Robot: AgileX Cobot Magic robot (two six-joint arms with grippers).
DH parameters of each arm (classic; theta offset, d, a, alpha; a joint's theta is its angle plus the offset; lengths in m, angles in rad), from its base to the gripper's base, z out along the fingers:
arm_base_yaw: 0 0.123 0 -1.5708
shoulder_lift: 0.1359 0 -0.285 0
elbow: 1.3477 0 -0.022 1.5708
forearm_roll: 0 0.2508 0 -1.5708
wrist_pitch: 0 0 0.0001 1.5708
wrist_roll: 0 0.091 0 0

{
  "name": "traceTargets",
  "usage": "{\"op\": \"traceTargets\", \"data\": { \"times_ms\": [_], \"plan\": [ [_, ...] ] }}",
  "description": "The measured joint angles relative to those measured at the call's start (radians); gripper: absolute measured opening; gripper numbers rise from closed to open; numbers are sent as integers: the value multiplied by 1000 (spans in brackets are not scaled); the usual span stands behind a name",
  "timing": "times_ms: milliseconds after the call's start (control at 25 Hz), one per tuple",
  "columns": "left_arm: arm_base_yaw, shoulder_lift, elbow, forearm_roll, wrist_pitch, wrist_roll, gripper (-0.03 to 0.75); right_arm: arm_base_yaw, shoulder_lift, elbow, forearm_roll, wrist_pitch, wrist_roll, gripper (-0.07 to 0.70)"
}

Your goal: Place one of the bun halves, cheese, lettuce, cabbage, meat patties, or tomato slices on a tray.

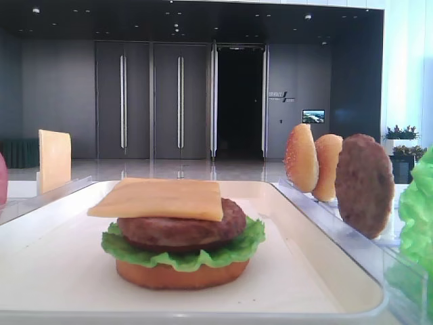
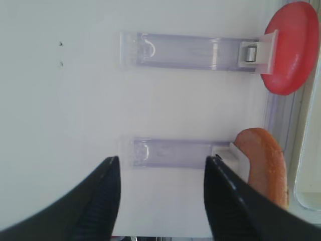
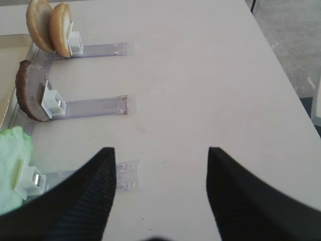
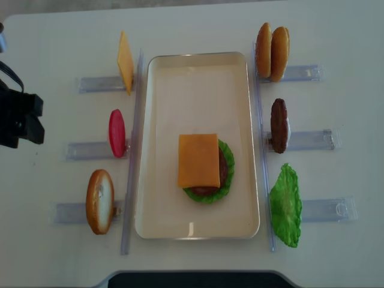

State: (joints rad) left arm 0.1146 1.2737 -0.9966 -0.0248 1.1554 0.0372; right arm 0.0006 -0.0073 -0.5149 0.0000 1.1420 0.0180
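Note:
On the cream tray lies a stack: flat bun half, lettuce, meat patty, and a cheese slice on top. A second cheese slice, a red tomato slice and a bun half stand in holders to the left. Two bun halves, a patty and a lettuce leaf stand to the right. My left gripper is open and empty over the table, left of the tomato slice. My right gripper is open and empty, right of the patty.
Clear plastic holders lie along both long sides of the tray, with long clear rails against its rim. The left arm's black body sits at the table's left edge. A dark base shows at the front edge.

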Motion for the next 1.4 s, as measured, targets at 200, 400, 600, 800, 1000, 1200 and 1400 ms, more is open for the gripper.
{"op": "traceTargets", "data": {
  "times_ms": [200,400,600,800,1000,1200,1400],
  "plan": [
    [0,-52,22,0,8,2,365,0,0,0,0,0,0,414],
    [2,-194,121,-25,-13,19,357,0,0,0,0,0,0,414],
    [2,-404,241,-38,-32,36,356,0,0,0,0,0,0,414],
    [2,-645,321,-38,-52,64,349,0,0,0,0,0,0,414],
    [2,-820,417,-38,-76,72,347,0,0,0,0,0,0,414],
    [2,-941,485,-38,-78,73,324,0,0,0,0,0,0,414],
    [2,-1026,496,-38,-78,75,297,0,0,0,0,0,0,414]
  ]
}}
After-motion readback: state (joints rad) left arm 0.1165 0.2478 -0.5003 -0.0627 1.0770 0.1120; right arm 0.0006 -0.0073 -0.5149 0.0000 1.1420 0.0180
